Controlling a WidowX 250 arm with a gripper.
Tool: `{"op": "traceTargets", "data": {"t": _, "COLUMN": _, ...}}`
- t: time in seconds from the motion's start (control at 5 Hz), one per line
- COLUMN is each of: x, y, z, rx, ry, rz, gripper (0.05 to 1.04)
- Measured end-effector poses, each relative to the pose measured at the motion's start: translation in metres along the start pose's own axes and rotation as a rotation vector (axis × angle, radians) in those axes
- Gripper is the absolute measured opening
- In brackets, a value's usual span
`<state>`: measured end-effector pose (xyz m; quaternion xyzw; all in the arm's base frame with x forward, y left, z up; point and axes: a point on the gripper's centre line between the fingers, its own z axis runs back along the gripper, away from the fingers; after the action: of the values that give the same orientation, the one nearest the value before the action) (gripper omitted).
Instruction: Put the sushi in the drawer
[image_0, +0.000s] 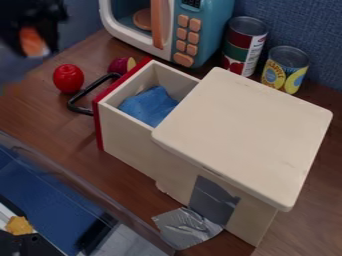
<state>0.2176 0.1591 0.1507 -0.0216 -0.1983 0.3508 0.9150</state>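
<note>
we see orange-and-white sushi (31, 42) steeply tilted in the gripper (33, 38), upper left, and a pale, red-fronted drawer (125, 147) open mid-counter.

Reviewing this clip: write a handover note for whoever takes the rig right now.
Gripper: at the upper left, holding the orange-and-white sushi, beyond the red apple-like item.
Drawer: pulled open, blue cloth inside.
Done: sushi grasped, drawer open.
Left: bring the sushi over the drawer opening, lower it in, release. Closing the drawer isn't asked for.
</note>
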Motion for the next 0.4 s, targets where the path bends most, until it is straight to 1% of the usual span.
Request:
{"op": "traceTargets", "data": {"t": 0.2, "x": 0.006, "y": -0.046, "z": 0.031, "rx": -0.053, "ry": 0.013, "rz": -0.062, "gripper": 0.558}}
{"op": "traceTargets", "data": {"t": 0.4, "x": -0.01, "y": -0.099, "z": 0.025, "rx": -0.12, "ry": 0.071, "rz": -0.129, "gripper": 0.557}}
